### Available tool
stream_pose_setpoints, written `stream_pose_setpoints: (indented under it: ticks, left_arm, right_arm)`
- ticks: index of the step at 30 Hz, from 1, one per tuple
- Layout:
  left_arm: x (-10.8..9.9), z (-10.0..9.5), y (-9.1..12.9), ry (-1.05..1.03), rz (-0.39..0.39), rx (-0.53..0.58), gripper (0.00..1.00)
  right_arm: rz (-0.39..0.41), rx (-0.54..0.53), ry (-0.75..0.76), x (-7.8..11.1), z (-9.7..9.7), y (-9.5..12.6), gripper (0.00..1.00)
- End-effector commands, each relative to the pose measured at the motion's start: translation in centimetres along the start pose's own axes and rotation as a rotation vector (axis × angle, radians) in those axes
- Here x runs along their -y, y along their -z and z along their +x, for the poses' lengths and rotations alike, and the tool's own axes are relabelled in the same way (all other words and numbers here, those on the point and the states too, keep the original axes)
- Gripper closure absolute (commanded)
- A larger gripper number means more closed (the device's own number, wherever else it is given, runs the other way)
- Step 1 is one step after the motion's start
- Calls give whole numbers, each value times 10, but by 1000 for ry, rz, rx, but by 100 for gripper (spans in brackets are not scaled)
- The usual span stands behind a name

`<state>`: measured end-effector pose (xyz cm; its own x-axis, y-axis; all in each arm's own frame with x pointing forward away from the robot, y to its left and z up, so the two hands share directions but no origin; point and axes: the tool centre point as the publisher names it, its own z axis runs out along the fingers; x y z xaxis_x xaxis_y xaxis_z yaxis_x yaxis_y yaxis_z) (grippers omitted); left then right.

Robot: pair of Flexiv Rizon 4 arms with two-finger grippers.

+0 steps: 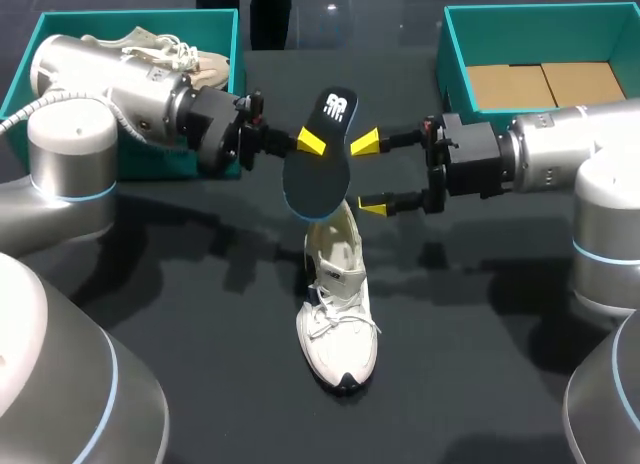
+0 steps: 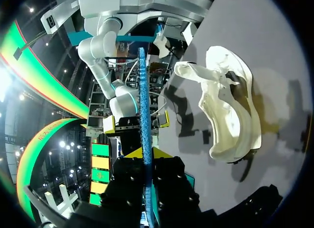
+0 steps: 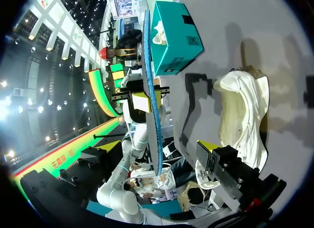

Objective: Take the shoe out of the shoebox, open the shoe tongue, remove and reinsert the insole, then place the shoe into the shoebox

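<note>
A dark insole [image 1: 318, 156] with a blue edge hangs upright over the table, and my left gripper [image 1: 312, 142] is shut on its side. In the left wrist view the insole [image 2: 143, 110] stands edge-on between that gripper's [image 2: 146, 154] yellow tips. My right gripper [image 1: 368, 174] is open at the insole's other side. From the right wrist, the insole [image 3: 153, 105] rises between the spread fingers of that gripper [image 3: 157, 148], untouched by either. The white shoe [image 1: 338, 314] lies on the black table below, tongue pulled up, toe toward the front edge; it also shows as shoe [image 2: 228, 105] and shoe [image 3: 243, 115].
A teal shoebox [image 1: 215, 29] at the back left holds another pale shoe [image 1: 165, 52]. A second teal shoebox [image 1: 455, 64] at the back right has a brown cardboard bottom. The left box [image 3: 174, 36] also appears beyond the insole in the right wrist view.
</note>
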<state>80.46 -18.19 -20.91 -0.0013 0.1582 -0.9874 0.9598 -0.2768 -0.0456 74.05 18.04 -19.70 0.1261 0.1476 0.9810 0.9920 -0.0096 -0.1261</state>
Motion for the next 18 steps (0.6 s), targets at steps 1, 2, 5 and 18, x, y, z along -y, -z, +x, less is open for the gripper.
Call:
stream_pose_setpoints:
  ticks: [1, 2, 5, 18]
  left_arm:
    - [-4, 3, -5, -8, -2, 15, 100]
    - [-5, 4, -6, -5, -1, 19, 100]
    - [-6, 5, -7, 5, -1, 41, 100]
    - [-3, 7, -16, -14, -48, 41, 100]
  right_arm:
    - [2, 2, 6, -2, 2, -11, 0]
    - [-2, -8, 18, -2, 2, -13, 0]
    - [-3, -7, 54, 1, 2, -18, 0]
    - [-68, -12, 121, 11, 1, -29, 41]
